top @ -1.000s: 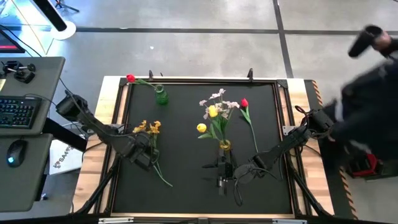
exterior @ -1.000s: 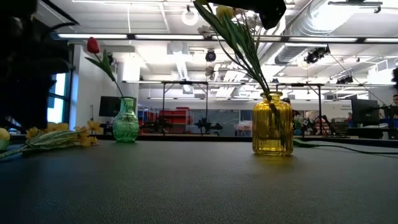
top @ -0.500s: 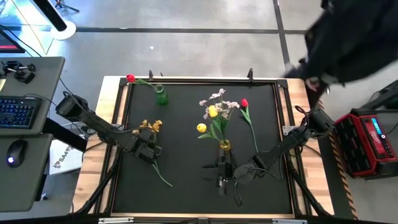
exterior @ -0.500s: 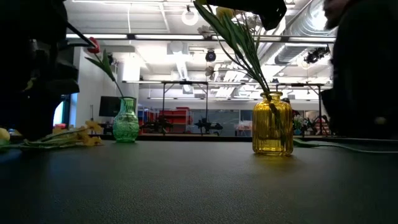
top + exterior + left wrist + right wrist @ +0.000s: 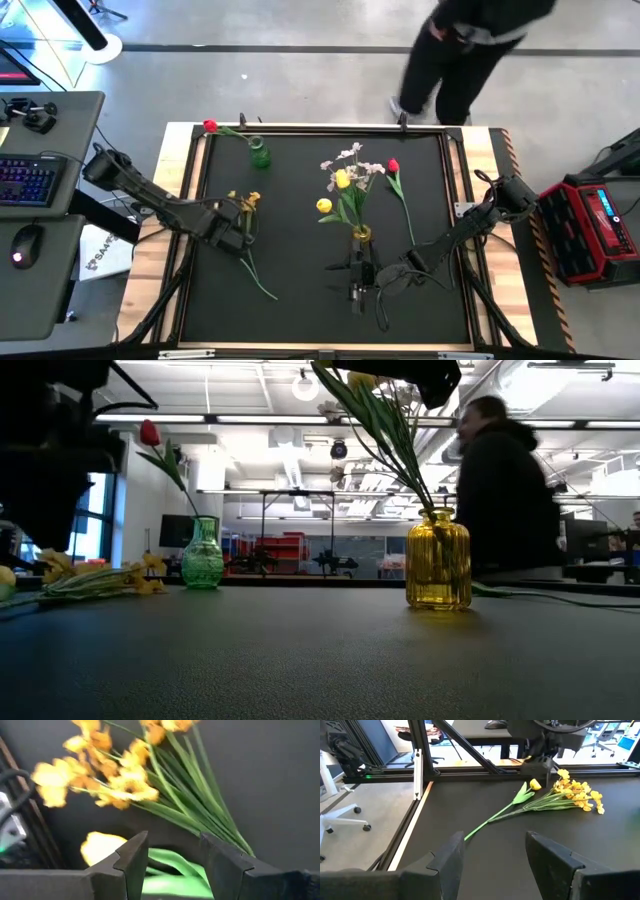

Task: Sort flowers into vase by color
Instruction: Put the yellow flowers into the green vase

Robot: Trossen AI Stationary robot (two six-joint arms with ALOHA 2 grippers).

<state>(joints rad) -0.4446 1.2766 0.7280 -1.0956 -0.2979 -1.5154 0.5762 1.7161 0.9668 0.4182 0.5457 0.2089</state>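
My left gripper (image 5: 232,235) (image 5: 172,842) is open just above the table's left part. Its fingers stand on either side of the green leaf (image 5: 170,865) of a yellow tulip (image 5: 102,847) (image 5: 535,784) that lies flat. Beside the tulip lies the orange-yellow sprig (image 5: 244,203) (image 5: 120,785) (image 5: 575,792). The green vase (image 5: 259,153) (image 5: 202,555) holds one red flower (image 5: 210,126). The yellow vase (image 5: 361,233) (image 5: 438,560) holds yellow blooms (image 5: 342,180) and the pale pink-white sprig (image 5: 350,158). A second red flower (image 5: 393,165) lies on the table. My right gripper (image 5: 356,290) (image 5: 495,845) is open near the yellow vase.
A person (image 5: 460,50) (image 5: 505,490) walks past just beyond the table's far edge. A raised frame (image 5: 190,200) borders the black mat. A desk with a keyboard (image 5: 25,180) stands on the left and a red case (image 5: 590,240) on the right.
My left gripper has moved slightly toward the far edge, over the lying tulip and sprig. The sprig's blooms have shifted a little. The person has walked from the table's right side round to behind its far edge.
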